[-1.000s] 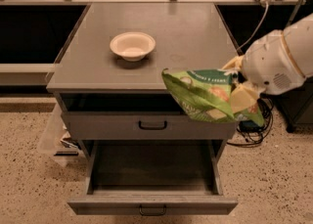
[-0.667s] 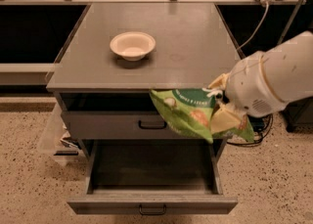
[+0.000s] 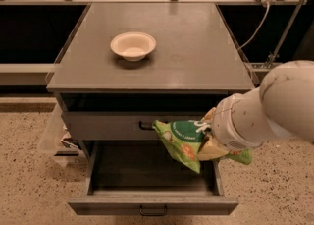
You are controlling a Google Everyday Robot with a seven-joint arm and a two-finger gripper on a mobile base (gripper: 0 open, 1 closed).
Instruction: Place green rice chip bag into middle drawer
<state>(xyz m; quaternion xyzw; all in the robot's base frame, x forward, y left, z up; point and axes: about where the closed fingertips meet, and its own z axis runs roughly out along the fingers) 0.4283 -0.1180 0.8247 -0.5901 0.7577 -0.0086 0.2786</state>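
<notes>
- Now holding the green rice chip bag [image 3: 179, 138] in mid-air: gripper [image 3: 209, 144], jaws pinched on the bag's right part.
- Hanging over the pulled-out middle drawer [image 3: 152, 205], in front of the closed drawer front [image 3: 105, 126] above.
- Resting on the cabinet top [image 3: 196, 57]: cream bowl [image 3: 133, 45].

End effector [image 3: 210, 146] with green rice chip bag [image 3: 180, 139] above open middle drawer [image 3: 152, 203]; free room beneath, closed drawer front [image 3: 105, 126] behind.

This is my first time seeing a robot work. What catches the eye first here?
A crinkly bright-green snack bag, held in the gripper just right of centre, hangs above the open bottom drawer of the grey metal cabinet. A cream round bowl sits on the cabinet top.
</notes>
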